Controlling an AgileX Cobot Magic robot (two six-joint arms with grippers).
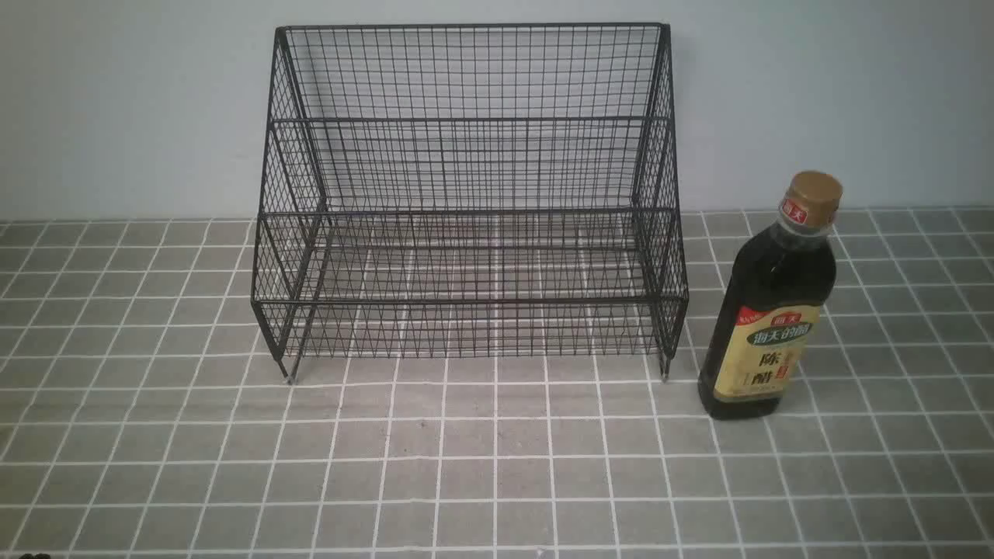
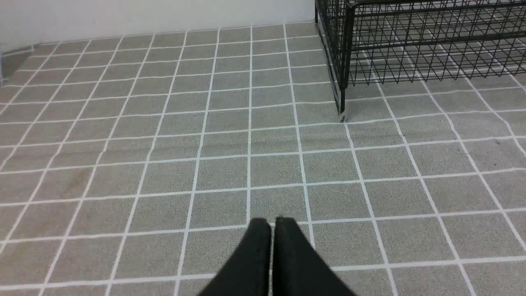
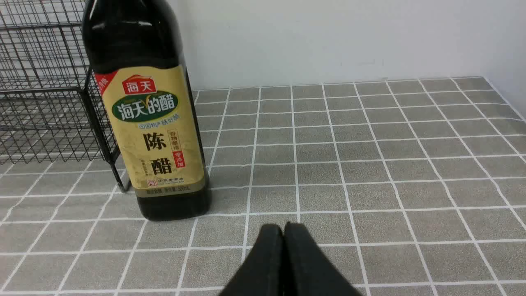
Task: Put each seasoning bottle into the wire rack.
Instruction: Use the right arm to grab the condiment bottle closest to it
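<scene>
One seasoning bottle [image 3: 152, 135] stands upright beside the wire rack [image 3: 41, 89], just ahead of the right gripper [image 3: 283, 228], its jaws pressed together and empty; pick-up looks unstarted and needs them spread first.

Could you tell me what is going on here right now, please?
Nothing is being handled yet. The seasoning bottle stands upright on the tiled surface, just outside the wire rack, by its right front leg. The rack has no bottle in it. The left gripper and the right gripper are both shut and hold nothing; the right one faces the bottle.
</scene>
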